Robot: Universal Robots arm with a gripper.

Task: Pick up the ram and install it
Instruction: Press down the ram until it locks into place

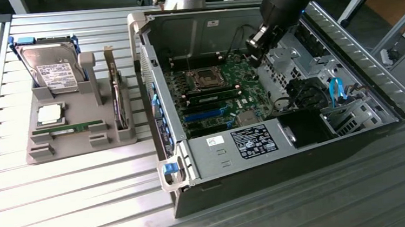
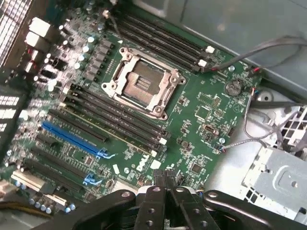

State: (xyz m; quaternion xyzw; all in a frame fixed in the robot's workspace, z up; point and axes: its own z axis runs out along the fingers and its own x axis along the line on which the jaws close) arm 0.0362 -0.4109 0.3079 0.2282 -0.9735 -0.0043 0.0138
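The desk [image 1: 87, 209], a ribbed metal surface, is carrying an open computer case [image 1: 278, 156] at the centre and right of the exterior frame and a grey parts holder [image 1: 74, 142] at centre left. The arm is hanging over the case's upper right, with the gripper [image 2: 165, 184] sitting above the motherboard [image 2: 201, 120]; its fingers [image 2: 158, 181] are appearing closed together with nothing between them. One ram [image 1: 69, 127] is lying flat in the holder, well apart from the gripper, while a green stick [image 1: 212, 96] is already sitting in a slot beside the empty processor socket [image 2: 141, 86], so installation is judged partly done at most. A hard drive [image 1: 54, 71] and a processor chip [image 1: 49, 114] are waiting in the holder. Loose cables [image 2: 259, 48] are crossing the board's edge, narrowing access.
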